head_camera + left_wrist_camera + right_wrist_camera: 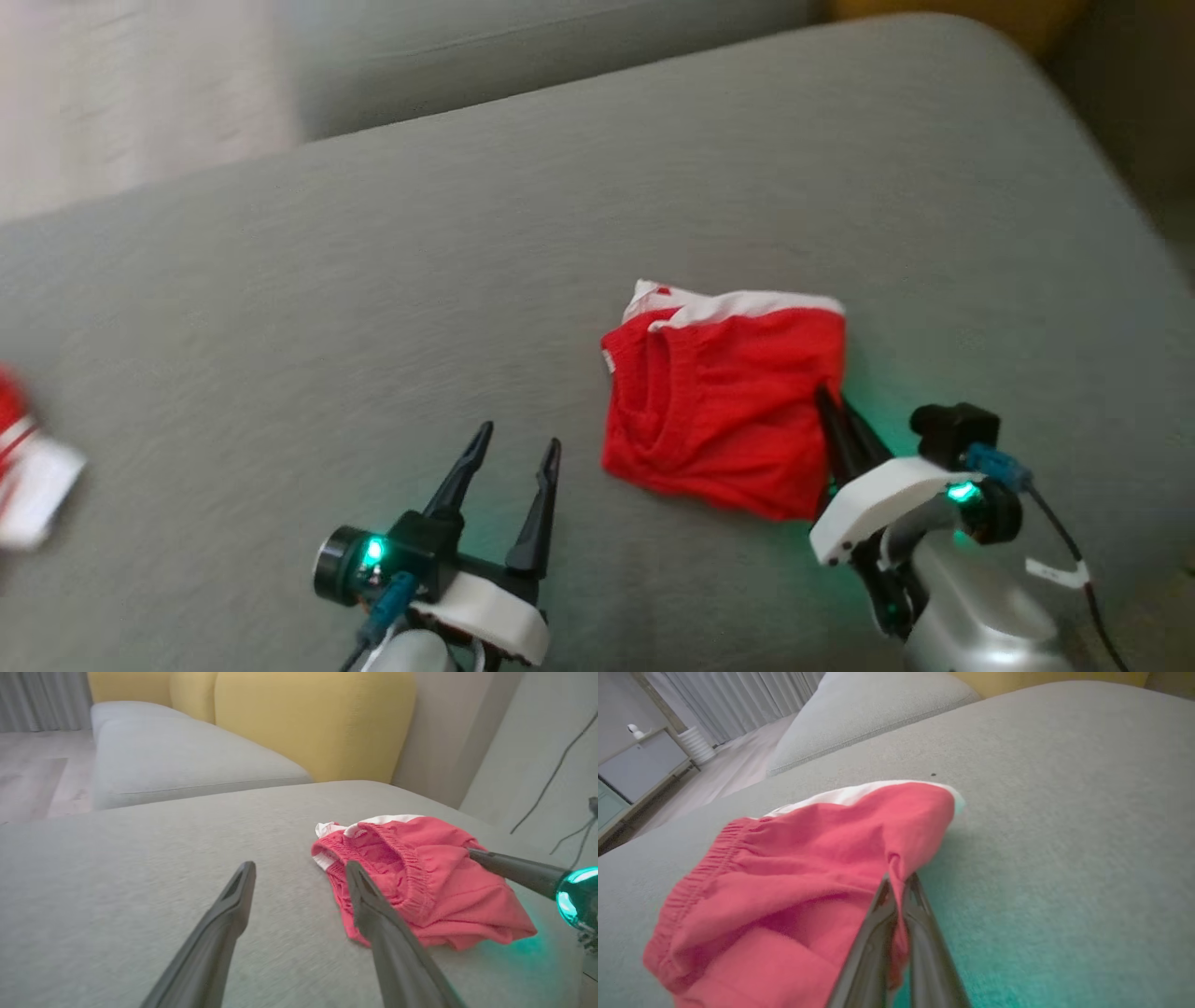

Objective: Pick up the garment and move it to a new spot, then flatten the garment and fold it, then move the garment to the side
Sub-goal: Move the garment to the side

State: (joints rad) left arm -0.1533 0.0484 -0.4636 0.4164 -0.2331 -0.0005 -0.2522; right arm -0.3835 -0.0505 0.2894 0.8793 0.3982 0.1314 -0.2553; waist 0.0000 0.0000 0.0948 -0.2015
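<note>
The red shorts [719,411] lie crumpled on the grey sofa seat [373,280], right of its middle, with their white trim at the far edge. They look light and limp, so I judge they will sag and bunch from any single pinch. The elastic waistband [411,877] seems the firmest place to take hold.

My right end effector [899,879] is clenched on a fold at their right edge. My left end effector [300,865] is released, fingers spread, just beside the shorts' left side and apart from them.

The left wrist view shows the gathered waistband opening and the yellow back cushions [313,723]. The head view shows a blurred red-and-white thing [23,467] at the far left.
</note>
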